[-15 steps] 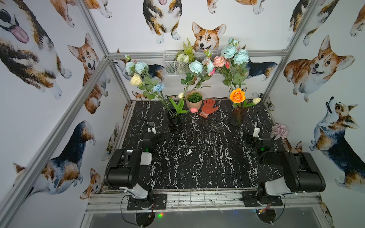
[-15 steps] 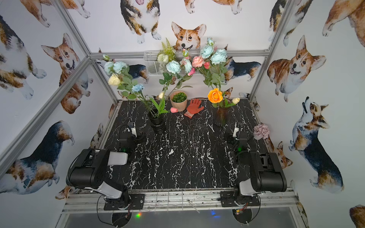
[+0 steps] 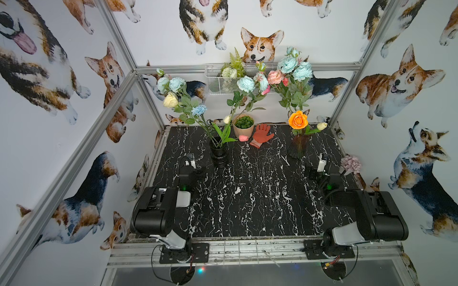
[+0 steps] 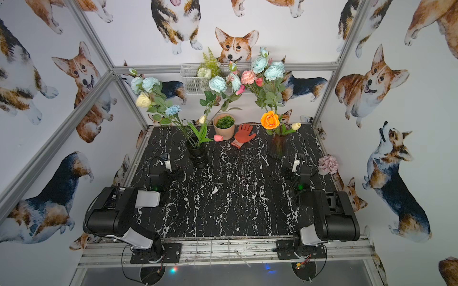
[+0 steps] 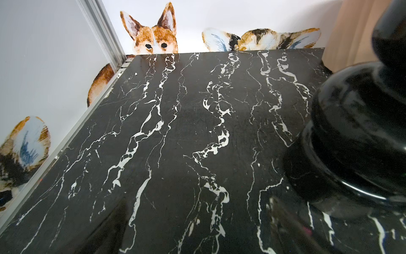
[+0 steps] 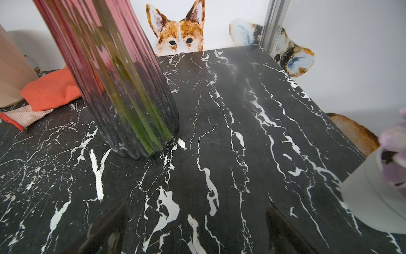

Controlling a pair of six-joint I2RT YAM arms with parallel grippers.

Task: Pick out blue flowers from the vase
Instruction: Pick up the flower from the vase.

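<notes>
1. Left gripper (image 3: 190, 162), near the table's (image 3: 247, 198) left edge beside the black vase (image 3: 218, 153): jaws spread, empty.
2. Blue flowers (image 3: 245, 83) stand in that vase and the glass vase (image 3: 298, 147), back right; none removed yet.
3. Right gripper (image 3: 323, 163), by the right edge: likewise spread, empty.

white walls (image 3: 158, 37) covered in corgi prints (framed by aluminium rails (image 3: 247, 67)) surround a black white-veined marble tabletop (image 3: 247, 193).
</notes>
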